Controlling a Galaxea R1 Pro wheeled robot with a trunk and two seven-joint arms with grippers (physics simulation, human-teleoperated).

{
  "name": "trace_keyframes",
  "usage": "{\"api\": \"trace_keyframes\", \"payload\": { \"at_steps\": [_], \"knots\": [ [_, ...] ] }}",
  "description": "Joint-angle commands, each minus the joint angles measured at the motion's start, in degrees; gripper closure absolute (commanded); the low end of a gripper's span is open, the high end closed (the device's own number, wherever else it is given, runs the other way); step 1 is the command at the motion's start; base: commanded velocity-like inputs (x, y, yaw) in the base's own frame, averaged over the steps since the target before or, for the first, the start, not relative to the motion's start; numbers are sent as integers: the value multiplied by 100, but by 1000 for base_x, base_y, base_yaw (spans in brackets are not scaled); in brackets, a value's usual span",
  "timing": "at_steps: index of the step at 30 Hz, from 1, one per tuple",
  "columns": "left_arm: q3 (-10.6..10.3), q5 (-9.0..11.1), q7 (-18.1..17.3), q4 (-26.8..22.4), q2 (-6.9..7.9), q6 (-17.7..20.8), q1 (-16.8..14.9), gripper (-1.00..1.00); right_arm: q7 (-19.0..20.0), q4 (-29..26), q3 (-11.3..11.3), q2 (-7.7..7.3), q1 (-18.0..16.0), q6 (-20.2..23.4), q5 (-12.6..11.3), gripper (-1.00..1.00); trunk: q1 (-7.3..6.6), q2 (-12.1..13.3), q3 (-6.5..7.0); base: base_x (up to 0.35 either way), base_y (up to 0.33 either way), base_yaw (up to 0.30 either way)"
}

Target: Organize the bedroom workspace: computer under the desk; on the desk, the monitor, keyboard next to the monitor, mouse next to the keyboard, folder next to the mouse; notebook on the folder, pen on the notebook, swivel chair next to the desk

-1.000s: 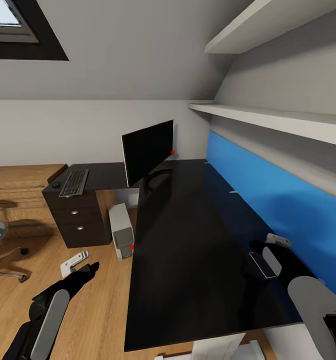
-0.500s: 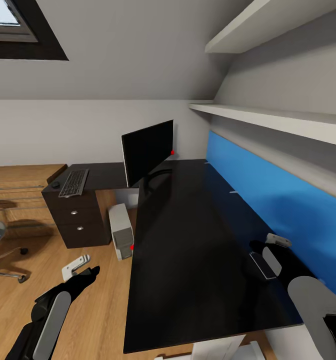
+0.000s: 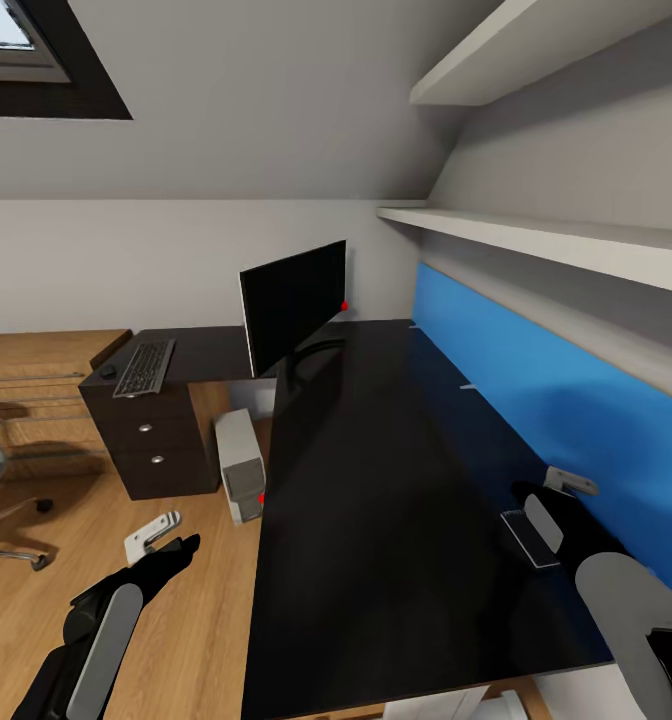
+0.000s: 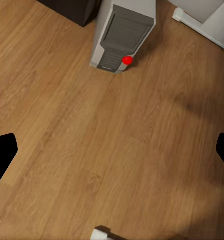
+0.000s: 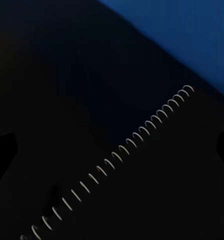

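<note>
Right arm reaches over the near end of the worktop (image 3: 376, 480), its claw (image 3: 556, 505) beside the blue wall panel (image 3: 556, 390). The claw is over a thin dark notebook (image 3: 528, 538) lying on the glossy black top; in the right wrist view the notebook's wire spiral (image 5: 112, 155) runs diagonally between the dark finger edges at either side of the picture. Whether the spread claw touches the notebook cannot be told.

Left arm hangs low over the oak floor (image 4: 92, 150), the left claw (image 3: 154, 532) released and holding nothing, fingers wide apart in the wrist view.

Just beyond it the computer (image 3: 240, 465) stands on the floor at the worktop's edge, partly tucked under, red light on its front.

Swivel chair (image 3: 1, 510) is cut off at the view's left edge; only part of the base and of the seat, with the blue folder on it, shows.

Farther off, the drawers (image 3: 151, 440) are shut. Above them lie the keyboard (image 3: 144, 367) and, just beside it, the mouse (image 3: 107, 371). The monitor (image 3: 294, 303) stands at the corner.
</note>
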Motion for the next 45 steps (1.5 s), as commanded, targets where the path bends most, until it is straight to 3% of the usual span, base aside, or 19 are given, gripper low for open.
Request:
{"api": "trace_keyframes", "payload": {
  "at_steps": [1, 11, 19, 45],
  "knots": [
    [-2, 61, 52, -8, 2, 16, -4, -100, -31, -13, 2, 0, -1, 26, -21, -100, 0, -3, -6, 1, 0, 0],
    [5, 48, 60, -37, 0, 5, -4, -100, -62, -12, 14, 10, 2, 3, 204, -100, 0, -3, -6, 0, 0, 0],
    [330, 62, 66, -274, -29, 23, -4, -100, -56, -14, 37, 26, 16, 14, 418, -100, 0, -3, -6, 0, 0, 0],
    [349, 62, 66, -297, -42, 30, -4, -100, -56, -12, 33, 26, 16, 45, 455, -100, 571, -1046, -473, 0, 0, 0]
  ]
}}
